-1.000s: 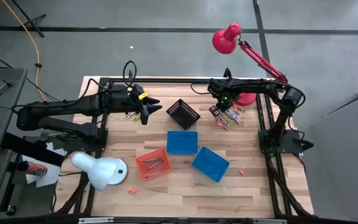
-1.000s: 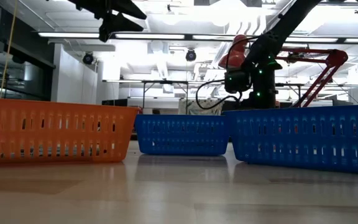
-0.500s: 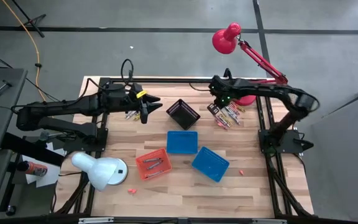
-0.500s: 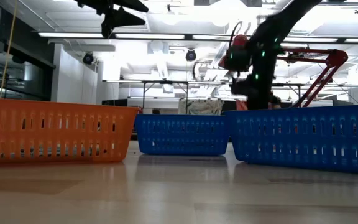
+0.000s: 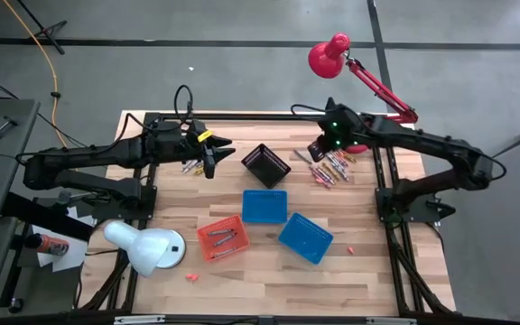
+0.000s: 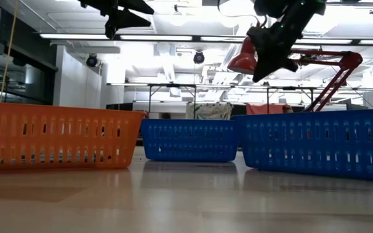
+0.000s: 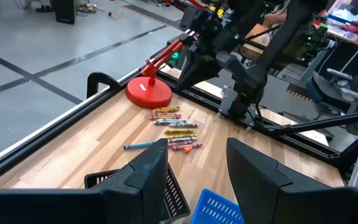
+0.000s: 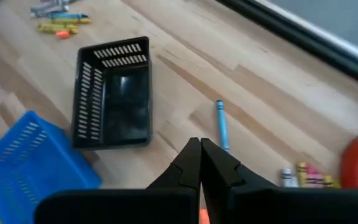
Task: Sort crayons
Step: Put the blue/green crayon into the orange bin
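Note:
Crayons lie in a loose heap (image 5: 333, 168) on the wood at the far right, by the red lamp's base (image 5: 359, 143); they also show in the left wrist view (image 7: 174, 129). One blue crayon (image 8: 221, 126) lies alone between the heap and the black basket (image 5: 266, 164). A smaller heap (image 5: 190, 167) lies at the far left. Some crayons lie in the orange basket (image 5: 222, 236). My right gripper (image 5: 319, 148) hangs shut above the wood beside the right heap, high in the low view (image 6: 271, 59). My left gripper (image 5: 220, 149) is open and empty in the air left of the black basket.
Two blue baskets (image 5: 264, 205) (image 5: 305, 236) stand in the table's middle, right of the orange one. A white lamp (image 5: 147, 248) stands at the near left, and the red lamp's head (image 5: 330, 56) reaches beyond the far edge. Single pink crayons lie at the near left (image 5: 190, 276) and near right (image 5: 350, 248).
My right gripper has risen from the right crayon heap and gone a little toward the far edge, and its arm has stretched out toward the right. The heap lies as before.

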You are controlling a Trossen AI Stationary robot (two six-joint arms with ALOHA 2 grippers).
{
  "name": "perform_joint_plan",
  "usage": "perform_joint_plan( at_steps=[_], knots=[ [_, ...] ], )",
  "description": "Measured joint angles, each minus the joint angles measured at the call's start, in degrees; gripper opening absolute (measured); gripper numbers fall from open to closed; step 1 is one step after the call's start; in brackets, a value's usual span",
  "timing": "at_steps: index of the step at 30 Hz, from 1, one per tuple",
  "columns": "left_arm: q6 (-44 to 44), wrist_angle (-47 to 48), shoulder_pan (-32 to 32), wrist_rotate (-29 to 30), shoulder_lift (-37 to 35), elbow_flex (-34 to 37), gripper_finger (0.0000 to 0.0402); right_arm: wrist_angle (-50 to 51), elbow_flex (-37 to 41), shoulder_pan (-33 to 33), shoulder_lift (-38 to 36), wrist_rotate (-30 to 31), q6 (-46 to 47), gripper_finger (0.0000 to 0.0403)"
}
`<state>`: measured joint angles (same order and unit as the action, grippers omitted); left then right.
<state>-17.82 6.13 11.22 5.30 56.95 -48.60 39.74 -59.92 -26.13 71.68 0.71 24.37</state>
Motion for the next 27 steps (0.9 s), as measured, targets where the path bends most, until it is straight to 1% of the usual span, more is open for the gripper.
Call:
perform_joint_plan(
  at_steps=[3,6,8,11,14,16,18,20,22,24,27],
  knots=[
    [-0.02,-0.02,0.00,0.03,0.00,0.00,0.0154,-2.72,-0.02,-0.85,2.73,-3.53,-0.12,0.0001],
    [-0.04,-0.02,0.00,0.09,0.00,0.00,0.0154,-4.34,-0.02,-1.74,8.00,-4.83,-1.75,0.0018],
    [-0.07,0.01,0.00,0.09,0.00,0.00,0.0154,-4.34,-0.02,-2.51,12.31,-4.84,-3.60,0.0042],
    [-0.07,0.01,0.00,0.08,0.00,0.00,0.0154,-4.35,0.00,-3.26,18.98,-4.69,-5.56,0.0092],
    [-0.04,0.00,0.00,0.09,0.00,0.00,0.0154,-4.50,0.00,-3.63,24.43,-2.61,-9.06,0.0143],
    [-0.07,0.00,0.00,0.09,0.00,0.00,0.0154,-5.20,0.00,-3.64,27.16,-0.73,-10.67,0.0170],
    [-0.07,0.01,0.00,0.09,0.00,0.00,0.0154,-6.79,0.00,-3.71,28.94,-0.26,-10.94,0.0188],
    [-0.09,0.01,0.00,0.09,0.00,0.00,0.0154,-8.05,0.00,-3.71,30.31,-0.16,-10.96,0.0198],
    [-0.08,0.00,0.00,0.09,0.00,0.00,0.0154,-8.47,0.00,-3.71,31.27,1.33,-10.96,0.0200],
    [-0.07,0.00,0.00,0.09,0.00,0.00,0.0154,-8.65,0.00,-3.71,32.18,3.08,-11.41,0.0197],
    [-0.09,0.00,0.00,0.09,0.00,0.00,0.0154,-8.65,-0.24,-3.71,33.23,3.40,-11.81,0.0183]
  ],
)
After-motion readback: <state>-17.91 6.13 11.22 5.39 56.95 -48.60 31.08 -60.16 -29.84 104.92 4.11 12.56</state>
